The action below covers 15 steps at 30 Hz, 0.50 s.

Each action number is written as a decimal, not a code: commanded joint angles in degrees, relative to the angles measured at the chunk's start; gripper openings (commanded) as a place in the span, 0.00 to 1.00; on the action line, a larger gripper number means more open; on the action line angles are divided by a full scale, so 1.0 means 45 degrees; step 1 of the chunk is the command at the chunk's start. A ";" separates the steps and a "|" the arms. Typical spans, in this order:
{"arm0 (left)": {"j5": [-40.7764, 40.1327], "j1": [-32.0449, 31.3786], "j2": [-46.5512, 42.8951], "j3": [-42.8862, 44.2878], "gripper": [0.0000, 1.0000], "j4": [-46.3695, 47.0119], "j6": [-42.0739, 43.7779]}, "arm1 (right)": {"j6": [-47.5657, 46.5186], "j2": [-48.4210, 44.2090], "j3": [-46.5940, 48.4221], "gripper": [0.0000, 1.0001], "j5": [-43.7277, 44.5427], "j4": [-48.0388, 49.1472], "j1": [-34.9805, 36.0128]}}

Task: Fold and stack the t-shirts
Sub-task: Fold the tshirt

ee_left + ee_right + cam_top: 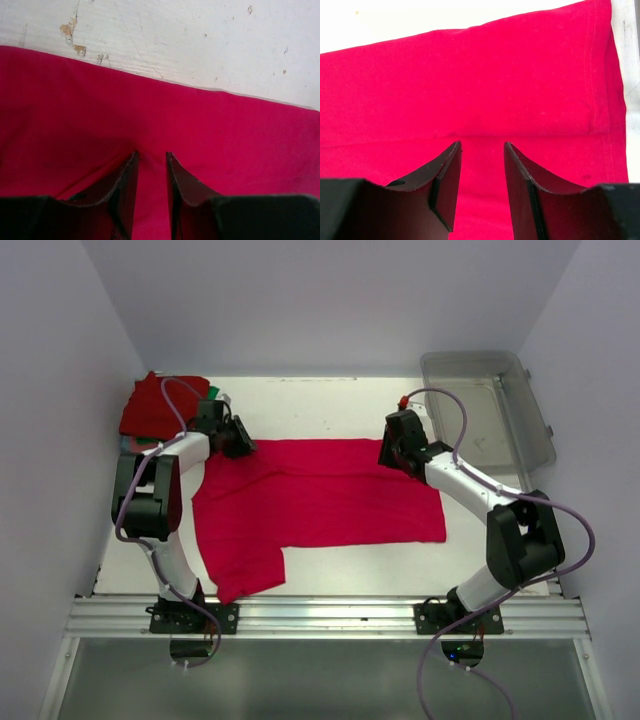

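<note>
Tee (330, 495): spread flat mid-bench (330, 405); left edge partly hidden by an arm.
Left pincer (151, 155): spread over the tee's far-left edge; contact cannot be told.
Right pincer (482, 145): spread over the far-right hem.
Folded tees (160, 405): stacked far left, lower ones barely seen.

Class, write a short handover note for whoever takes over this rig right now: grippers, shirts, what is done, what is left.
Left gripper: open, empty, over the far left edge of the crimson-pink t-shirt.
Right gripper: open, empty, over its far right edge.
Shirt: flat mid-table, seemingly folded once, one sleeve sticking out near-left.
Done: folded stack, dark red on top, in the far left corner.
Left: finish folding this shirt and set it on the stack.
</note>
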 commanded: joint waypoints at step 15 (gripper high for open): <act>0.0298 -0.0095 0.0828 0.0161 0.21 0.0260 0.0241 | 0.0241 -0.0775 -0.0417 0.42 0.0540 0.0456 -0.0028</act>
